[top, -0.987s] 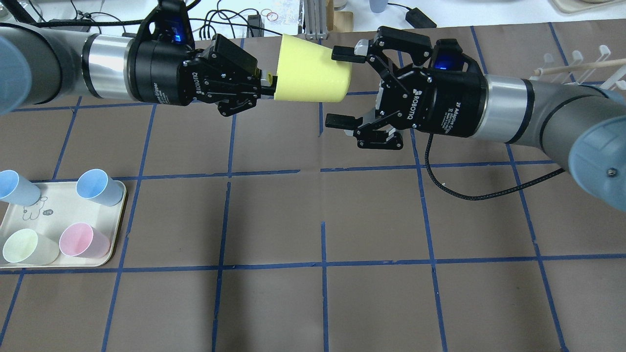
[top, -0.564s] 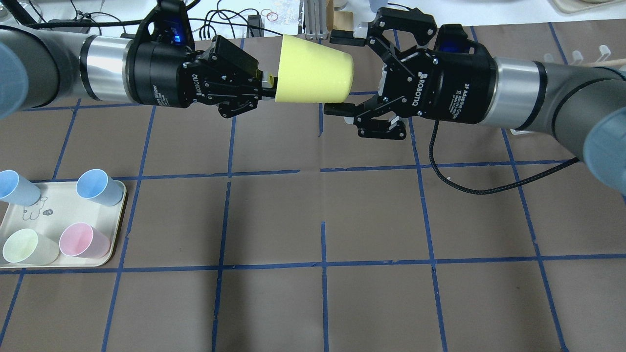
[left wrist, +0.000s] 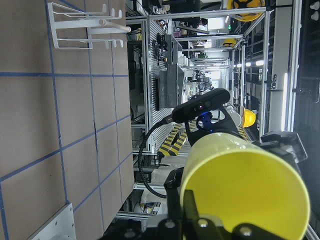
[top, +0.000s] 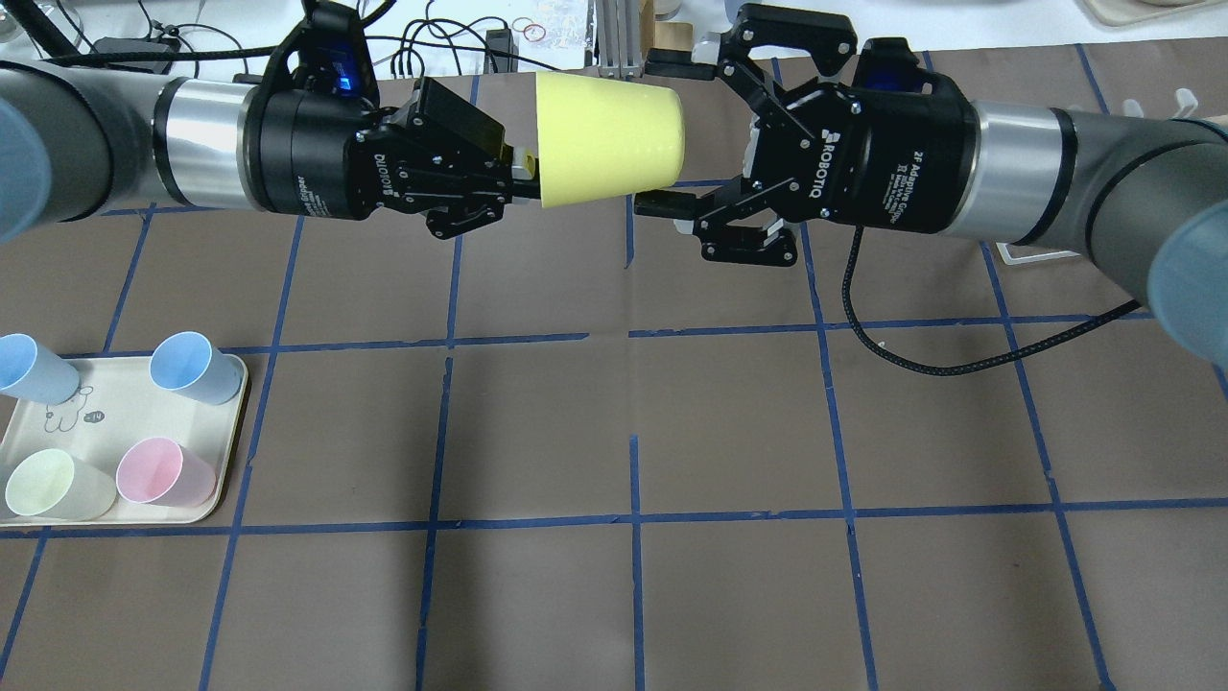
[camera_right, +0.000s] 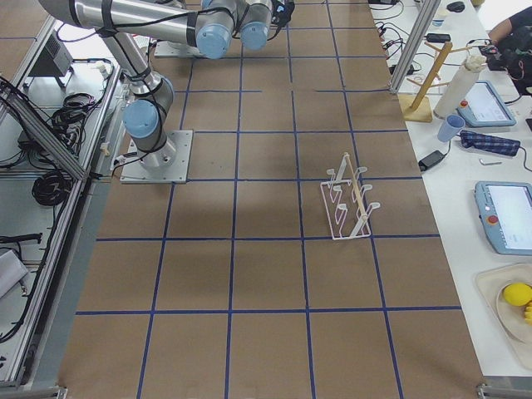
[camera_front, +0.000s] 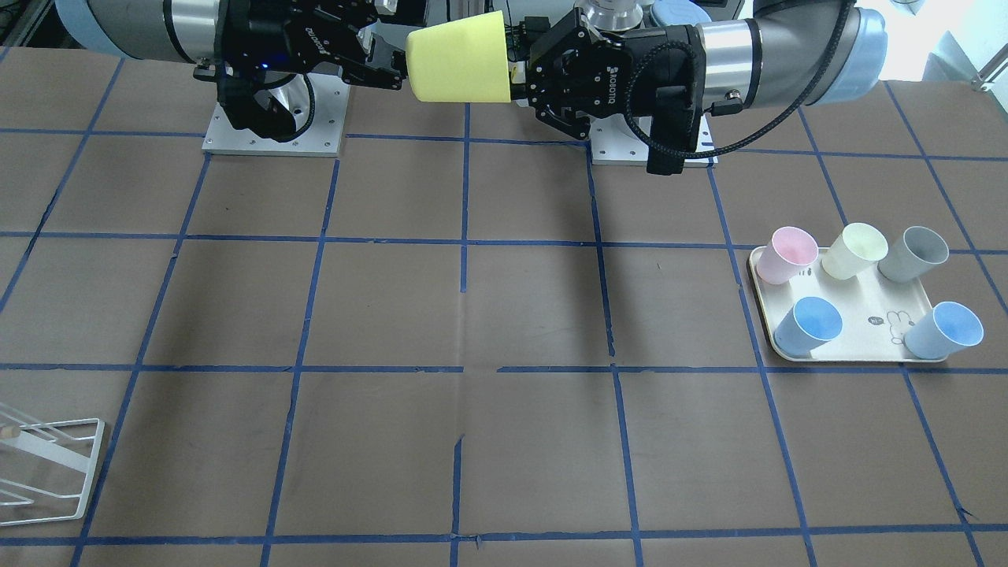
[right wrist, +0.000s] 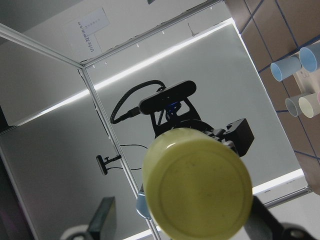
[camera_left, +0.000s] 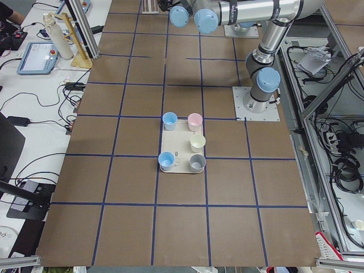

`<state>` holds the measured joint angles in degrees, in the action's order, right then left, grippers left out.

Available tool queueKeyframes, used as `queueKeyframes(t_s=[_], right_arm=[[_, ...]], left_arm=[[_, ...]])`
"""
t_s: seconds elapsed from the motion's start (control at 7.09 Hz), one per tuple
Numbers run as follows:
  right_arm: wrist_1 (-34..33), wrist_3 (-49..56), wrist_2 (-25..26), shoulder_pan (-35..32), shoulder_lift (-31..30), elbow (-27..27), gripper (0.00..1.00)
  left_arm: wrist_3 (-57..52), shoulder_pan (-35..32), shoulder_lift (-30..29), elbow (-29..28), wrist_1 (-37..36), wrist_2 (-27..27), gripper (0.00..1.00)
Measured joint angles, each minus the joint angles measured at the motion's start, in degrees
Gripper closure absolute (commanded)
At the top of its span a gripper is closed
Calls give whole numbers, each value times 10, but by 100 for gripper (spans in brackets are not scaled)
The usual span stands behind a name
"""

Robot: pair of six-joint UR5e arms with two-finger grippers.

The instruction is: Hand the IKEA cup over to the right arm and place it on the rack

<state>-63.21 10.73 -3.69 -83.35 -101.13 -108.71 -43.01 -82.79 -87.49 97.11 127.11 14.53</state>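
The IKEA cup is held horizontal, rim pinched by the left gripper, base toward the spread right gripper, marked "ROBOTIQ".

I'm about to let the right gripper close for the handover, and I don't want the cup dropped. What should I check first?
1. Left gripper shut on the rim of the IKEA cup: ok.
2. Cup held clear in the air, lying sideways with its closed end toward the right arm: ok.
3. Right gripper open: ok.
4. Right gripper straddles the cup's closed end, one side each: ok in the overhead view.
5. Reach along the cup is enough for a firm hold: cannot tell. Only its tips pass the base.
6. Rack standing upright: ok.
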Motion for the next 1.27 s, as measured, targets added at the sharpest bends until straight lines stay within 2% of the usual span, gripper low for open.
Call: queueKeyframes(t_s=[0.14,0.42,0.99,1.13,1.27], right_arm=[[0,0,0,0,3,0,14],[0,-2,0,0,10,0,32],[4,-9,1,0,13,1,56],[4,-10,1,2,13,1,57],[4,-10,1,5,14,2,62]], left_arm=[[2,0,1,0,2,-3,100],[4,1,5,-1,7,-6,100],[5,1,7,-1,9,-6,100],[5,1,7,-1,9,-6,64],[6,2,7,-2,10,-5,8]])
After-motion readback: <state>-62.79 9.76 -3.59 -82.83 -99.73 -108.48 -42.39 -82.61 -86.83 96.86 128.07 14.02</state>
